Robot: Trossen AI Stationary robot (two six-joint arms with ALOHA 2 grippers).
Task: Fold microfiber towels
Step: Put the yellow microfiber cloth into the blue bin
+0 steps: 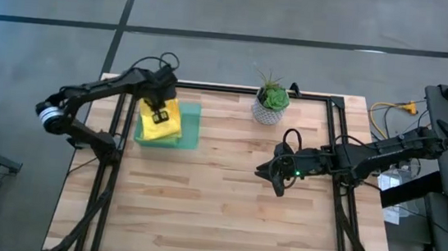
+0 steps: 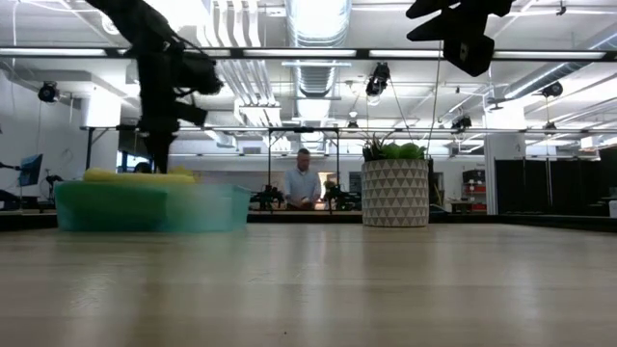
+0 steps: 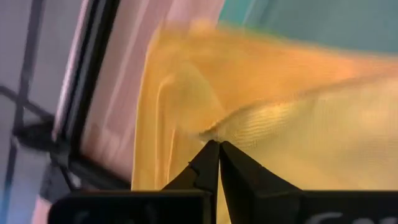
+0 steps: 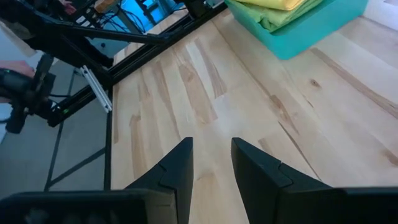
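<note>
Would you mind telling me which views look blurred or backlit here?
Left wrist view: the yellow microfiber towel is soft and out of focus. Low view: the see-through green plastic tray looks blurred, both arms dark against bright ceiling lights. High view: evenly lit.

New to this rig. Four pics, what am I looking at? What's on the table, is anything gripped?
Two robot arms at a wooden table, each ending in two jaws. One picture looks straight down, one looks level across the tabletop, and two come from cameras on the wrists. At the table's back left, a green plastic tray holds a stack of cloths with a yellow towel on top. The left gripper is over it, jaws shut, holding nothing. The right gripper hovers over bare wood, jaws apart, holding nothing. A potted plant stands at the back edge.
</note>
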